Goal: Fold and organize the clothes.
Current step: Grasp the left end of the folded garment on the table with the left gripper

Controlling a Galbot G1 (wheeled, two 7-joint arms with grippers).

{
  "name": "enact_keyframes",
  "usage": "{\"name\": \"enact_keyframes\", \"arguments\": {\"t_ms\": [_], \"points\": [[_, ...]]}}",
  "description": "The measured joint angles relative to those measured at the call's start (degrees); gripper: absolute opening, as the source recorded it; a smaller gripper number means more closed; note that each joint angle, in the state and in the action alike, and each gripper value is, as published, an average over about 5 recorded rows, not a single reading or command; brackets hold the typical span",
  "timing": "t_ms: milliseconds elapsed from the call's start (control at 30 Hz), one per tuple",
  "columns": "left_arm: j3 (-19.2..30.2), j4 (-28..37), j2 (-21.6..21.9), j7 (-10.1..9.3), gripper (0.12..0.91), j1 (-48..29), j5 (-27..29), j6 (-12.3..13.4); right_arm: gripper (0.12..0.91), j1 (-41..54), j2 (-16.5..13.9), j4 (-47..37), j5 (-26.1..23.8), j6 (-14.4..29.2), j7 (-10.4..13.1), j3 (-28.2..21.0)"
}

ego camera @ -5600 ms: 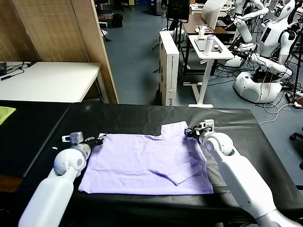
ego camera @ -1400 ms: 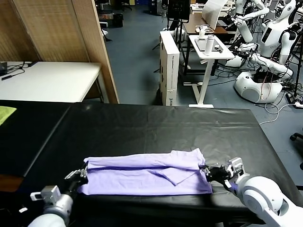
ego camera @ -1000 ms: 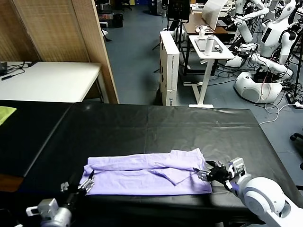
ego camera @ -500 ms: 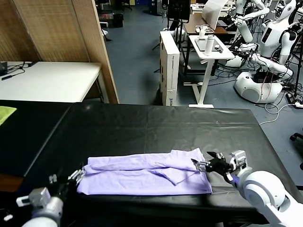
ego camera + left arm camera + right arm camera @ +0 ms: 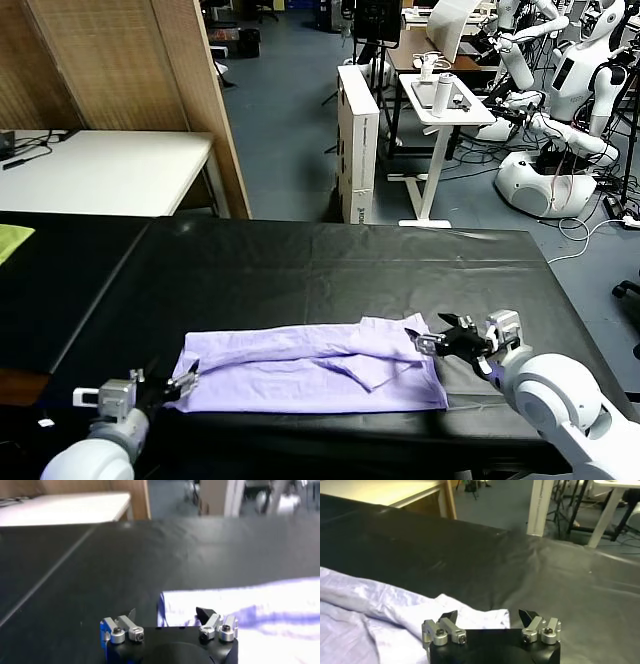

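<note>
The lavender T-shirt (image 5: pixel 310 370) lies folded in half as a long strip on the black table (image 5: pixel 330 270), near its front edge. My left gripper (image 5: pixel 172 385) is open and empty just off the shirt's left end. In the left wrist view the left gripper (image 5: pixel 165 613) straddles the shirt's corner (image 5: pixel 210 605). My right gripper (image 5: pixel 432 340) is open and empty over the shirt's right end. In the right wrist view the right gripper (image 5: pixel 489 615) hovers above the shirt's folded edge (image 5: pixel 395 607). No print shows.
A yellow-green cloth (image 5: pixel 10 240) lies at the far left on a second black surface. A white table (image 5: pixel 100 170) and a wooden screen (image 5: pixel 130 70) stand behind. Other robots (image 5: pixel 560 90) and a cart (image 5: pixel 440 100) stand beyond the table.
Both grippers let go of the shirt's ends after laying its far half over the near half. In the last half second the left gripper moved right, toward the shirt's left end.
</note>
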State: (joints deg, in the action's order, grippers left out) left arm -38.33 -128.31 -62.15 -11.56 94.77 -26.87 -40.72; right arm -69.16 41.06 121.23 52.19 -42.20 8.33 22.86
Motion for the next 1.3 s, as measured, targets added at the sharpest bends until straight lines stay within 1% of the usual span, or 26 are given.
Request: {"name": "enact_keyframes", "arguments": {"t_ms": [100, 200, 333, 467, 667, 767, 867, 1067, 1200, 1300], "points": [[-0.6, -1.56, 0.39, 0.21, 0.907, 0.78, -0.01, -0.72, 0.907, 0.49, 0.51, -0.56, -0.16, 0.0, 0.02, -0.01], [-1.24, -2.73, 0.47, 0.19, 0.907, 0.85, -0.43, -0.22, 0.907, 1.13, 1.23, -1.39, -1.01, 0.0, -0.02, -0.23], [-2.35, -2.62, 0.11, -0.15, 0.907, -0.76, -3.43, 2.79, 0.907, 2.26, 2.91, -2.97, -2.71, 0.0, -0.19, -1.21], [-2.12, -0.49, -0.69, -0.15, 0.907, -4.14, -6.07, 5.95, 0.907, 3.4, 4.81, -4.57, -3.98, 0.0, -0.43, -2.34], [0.69, 4.57, -2.45, 0.11, 0.907, -8.85, -6.43, 8.4, 0.907, 4.55, 6.72, -6.71, -4.46, 0.0, -0.63, -3.45], [1.98, 6.55, -2.94, 0.35, 0.907, -9.9, -6.31, 9.06, 0.907, 4.9, 7.57, -7.56, -4.55, 0.0, -0.58, -3.69], [2.84, 7.88, -3.11, 0.63, 0.907, -10.36, -5.87, 9.56, 0.888, 5.39, 8.57, -8.54, -4.41, 0.0, -0.28, -3.88], [3.55, 9.42, -3.2, 0.94, 0.904, -10.97, -5.45, 10.23, 0.797, 6.04, 10.43, -10.61, -4.25, 0.0, 0.42, -4.03], [3.8, 10.08, -3.24, 0.96, 0.875, -11.34, -5.33, 10.37, 0.767, 6.41, 11.28, -11.77, -4.41, 0.0, 0.46, -4.04], [4.01, 10.47, -3.32, 0.92, 0.828, -11.35, -5.17, 10.39, 0.757, 6.77, 11.82, -12.44, -4.56, 0.0, 0.46, -4.19]]}}
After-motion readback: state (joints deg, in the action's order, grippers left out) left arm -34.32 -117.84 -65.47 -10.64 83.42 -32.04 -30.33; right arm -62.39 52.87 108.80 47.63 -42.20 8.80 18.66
